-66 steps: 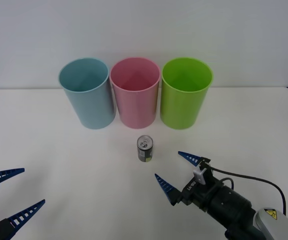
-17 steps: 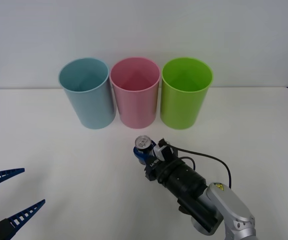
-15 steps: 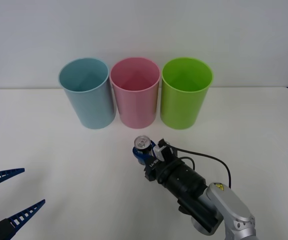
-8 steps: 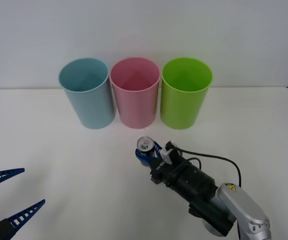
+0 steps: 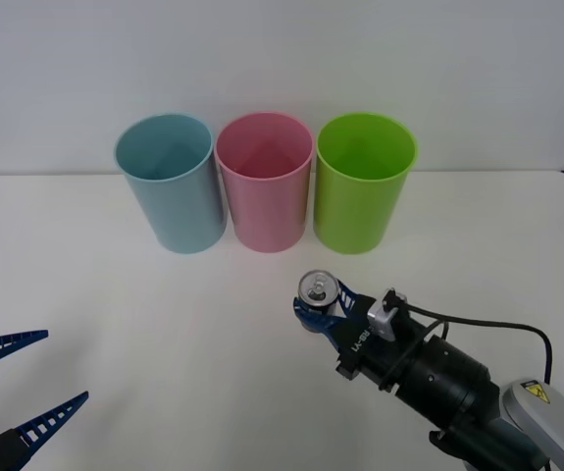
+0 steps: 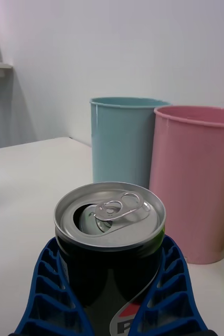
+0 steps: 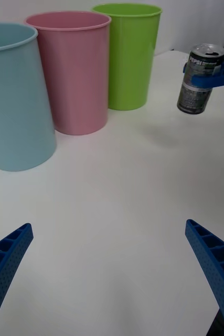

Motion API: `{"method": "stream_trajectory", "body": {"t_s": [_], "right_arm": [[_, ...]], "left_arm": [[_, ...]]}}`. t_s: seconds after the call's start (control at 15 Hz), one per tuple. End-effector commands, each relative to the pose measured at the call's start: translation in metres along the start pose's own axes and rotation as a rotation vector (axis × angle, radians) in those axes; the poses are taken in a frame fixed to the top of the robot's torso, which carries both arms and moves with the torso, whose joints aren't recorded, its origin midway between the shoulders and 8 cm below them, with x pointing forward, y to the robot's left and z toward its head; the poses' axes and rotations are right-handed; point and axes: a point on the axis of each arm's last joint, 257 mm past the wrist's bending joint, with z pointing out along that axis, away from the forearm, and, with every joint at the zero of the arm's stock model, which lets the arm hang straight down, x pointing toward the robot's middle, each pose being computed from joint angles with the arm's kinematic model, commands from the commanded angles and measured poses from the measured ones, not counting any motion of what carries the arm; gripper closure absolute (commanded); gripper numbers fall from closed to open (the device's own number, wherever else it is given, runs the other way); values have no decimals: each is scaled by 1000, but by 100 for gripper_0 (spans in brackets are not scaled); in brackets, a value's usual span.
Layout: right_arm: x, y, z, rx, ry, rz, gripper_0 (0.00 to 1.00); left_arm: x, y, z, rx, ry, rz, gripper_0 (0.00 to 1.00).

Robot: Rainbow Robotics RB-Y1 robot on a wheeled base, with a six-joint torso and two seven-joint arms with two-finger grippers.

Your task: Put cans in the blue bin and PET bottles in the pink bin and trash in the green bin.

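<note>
Two blue right gripper (image 5: pixel 321 312) fingers (image 6: pixel 164 294) clamp the can (image 5: pixel 317 290) upright above the table (image 5: pixel 164 324); left gripper (image 5: pixel 22 383) fingers spread, idle

table (image 5: pixel 115 314): white | on it: blue bin (image 5: pixel 169 186), pink bin (image 5: pixel 265 186), green bin (image 5: pixel 362 186)

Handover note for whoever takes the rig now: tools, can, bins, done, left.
Right tool: shut on the can, lifted clear of the table, in front of the pink bin and green bin.
Left tool: open, parked near the table's left front.
Blue bin: leftmost in the back row.
Done: can grasped and raised.
Left: carry it to the blue bin and release.
</note>
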Motion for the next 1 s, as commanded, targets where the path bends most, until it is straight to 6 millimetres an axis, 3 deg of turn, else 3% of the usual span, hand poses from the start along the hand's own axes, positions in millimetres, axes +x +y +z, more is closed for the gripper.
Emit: {"method": "stream_trajectory", "body": {"t_s": [0.07, 0.53, 1.0], "right_arm": [[-36, 5, -10, -18, -65, -12, 100], [-115, 2, -1, 18, -202, -57, 100], [-191, 1, 69, 65, -303, 28, 100]], "left_arm": [[0, 0, 0, 0, 0, 0, 0], [0, 0, 0, 0, 0, 0, 0], [0, 0, 0, 0, 0, 0, 0]]}}
